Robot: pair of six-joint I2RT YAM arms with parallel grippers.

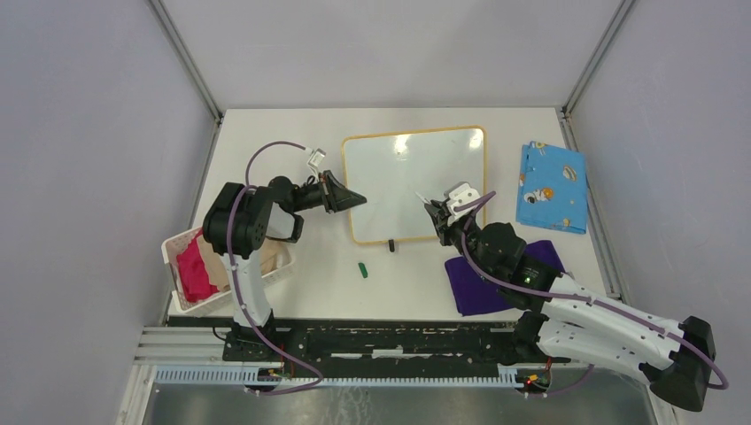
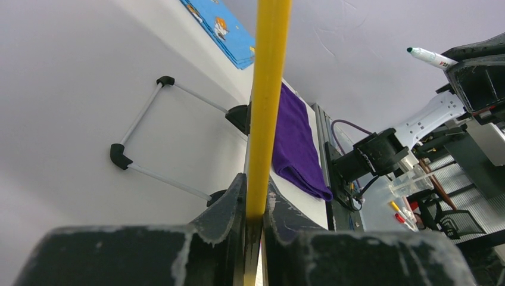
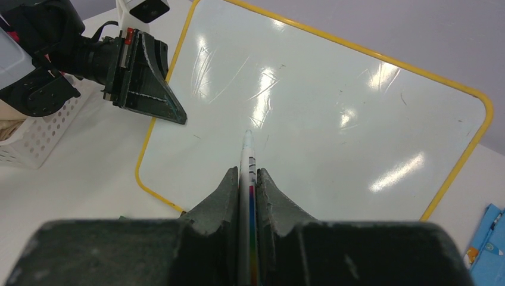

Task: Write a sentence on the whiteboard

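The whiteboard [image 1: 398,173] lies mid-surface, blank, with no sentence yet. The left fingers [image 1: 344,195] pinch its yellow rim at 9 o'clock. The right fingers [image 3: 221,196] clamp a green-tipped marker [image 3: 247,152], tip over the board's middle. Writing looks about to begin — next, shift toward 10 o'clock and press lightly.

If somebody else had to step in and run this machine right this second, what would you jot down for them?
The left gripper is shut on the yellow left rim of the whiteboard, holding it.
The right gripper is shut on the marker. It is uncapped, with its tip aimed at the board's middle; it is not touching.
A small green piece, probably the cap, lies on the table in front of the board.
Done: board gripped, marker in hand.
Left: the whole sentence. No writing shows on the board.
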